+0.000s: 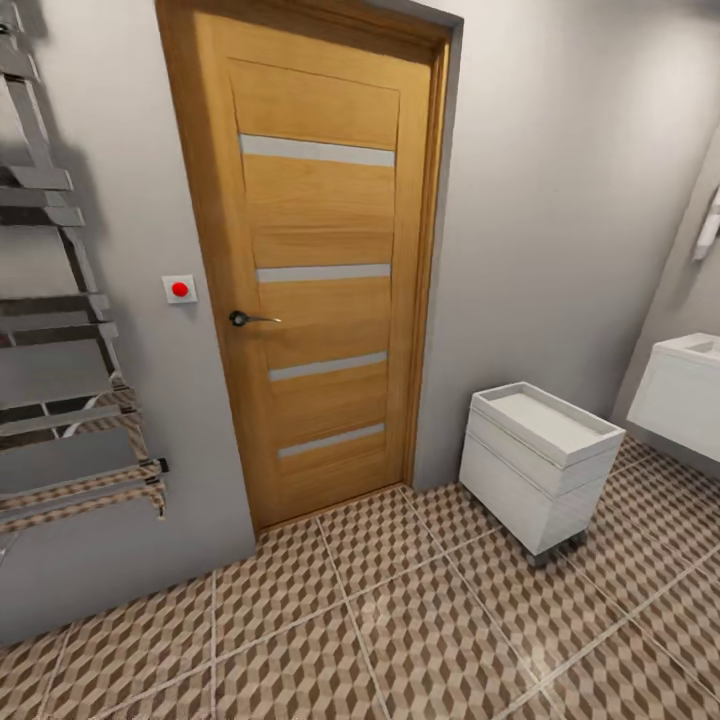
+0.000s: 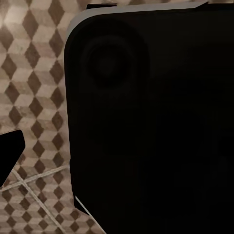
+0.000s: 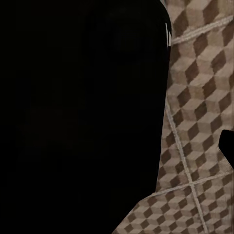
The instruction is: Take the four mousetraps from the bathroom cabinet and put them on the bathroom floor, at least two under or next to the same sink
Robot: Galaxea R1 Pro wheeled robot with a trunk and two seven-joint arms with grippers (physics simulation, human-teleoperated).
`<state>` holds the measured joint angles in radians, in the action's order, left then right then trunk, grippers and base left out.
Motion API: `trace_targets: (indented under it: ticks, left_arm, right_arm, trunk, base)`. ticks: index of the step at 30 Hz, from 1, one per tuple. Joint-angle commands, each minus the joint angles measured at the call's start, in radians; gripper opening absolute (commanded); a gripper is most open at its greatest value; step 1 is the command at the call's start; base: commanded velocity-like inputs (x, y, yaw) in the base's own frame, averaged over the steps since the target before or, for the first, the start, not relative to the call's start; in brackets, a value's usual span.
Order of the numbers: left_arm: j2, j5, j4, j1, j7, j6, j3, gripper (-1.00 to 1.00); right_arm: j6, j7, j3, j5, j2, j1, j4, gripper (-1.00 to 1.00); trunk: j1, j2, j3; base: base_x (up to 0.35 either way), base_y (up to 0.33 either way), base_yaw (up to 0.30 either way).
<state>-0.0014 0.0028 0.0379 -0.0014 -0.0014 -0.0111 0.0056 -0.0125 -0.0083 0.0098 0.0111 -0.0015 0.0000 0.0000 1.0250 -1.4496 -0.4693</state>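
The cube-patterned bathroom floor point(image 1: 420, 620) spreads across the lower head view and also shows in the left wrist view point(image 2: 34, 97) and the right wrist view point(image 3: 200, 97). At the right edge hangs the white vanity point(image 1: 680, 400) with a corner of the bathroom sink point(image 1: 700, 347) on top. The mousetraps and the orange-brown cabinet are out of view. One dark fingertip point(image 2: 10, 155) of my left gripper pokes into its wrist view beside a large black body. Another dark fingertip point(image 3: 227, 146) belongs to my right gripper. How the jaws stand cannot be told.
A closed wooden door point(image 1: 320, 270) with a dark lever handle stands straight ahead. A chrome towel rail point(image 1: 60, 330) hangs on the left wall. A small white drawer unit on wheels point(image 1: 540, 465) sits between the door and the vanity. A red button point(image 1: 180, 289) is beside the door.
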Motion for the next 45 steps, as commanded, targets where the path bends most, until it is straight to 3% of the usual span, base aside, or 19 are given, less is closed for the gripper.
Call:
trace_targets:
  ticks: [1,45]
  left_arm:
    - [0.0,0.0,0.0,0.0,0.0,-0.001,0.001,1.0]
    - [0.0,0.0,0.001,0.0,0.0,-0.002,0.001,1.0]
  right_arm:
    - [-0.001,-0.001,0.001,0.001,0.0,0.0,0.0,1.0]
    - [-0.003,0.001,-0.002,-0.001,0.0,0.0,0.0,1.0]
  trunk:
    - [0.0,0.0,-0.001]
    - [0.0,0.0,-0.001]
  base:
    - [0.0,0.0,0.269]
    - [0.0,0.0,0.271]
